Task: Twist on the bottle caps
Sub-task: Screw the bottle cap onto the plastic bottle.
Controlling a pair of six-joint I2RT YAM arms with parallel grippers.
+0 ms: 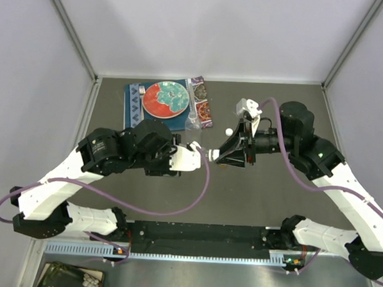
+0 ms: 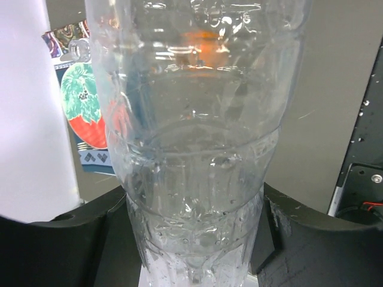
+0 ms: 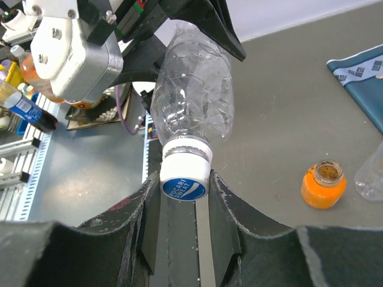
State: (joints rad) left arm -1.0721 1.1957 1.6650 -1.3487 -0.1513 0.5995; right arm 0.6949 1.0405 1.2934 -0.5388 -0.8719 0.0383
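A clear plastic bottle is held level above the table between my two grippers. The left gripper is shut around the bottle's base end, with a dark finger on each side. A white cap with a blue top sits on the bottle's neck. My right gripper is shut on this cap. In the top view the two grippers meet nose to nose. A loose white cap lies on the table. A squat orange bottle stands uncapped. A second clear bottle lies by the plate.
A red-and-teal plate rests on a blue patterned mat at the back left. The mat's corner shows to the right of the orange bottle. Grey walls close in the table on three sides.
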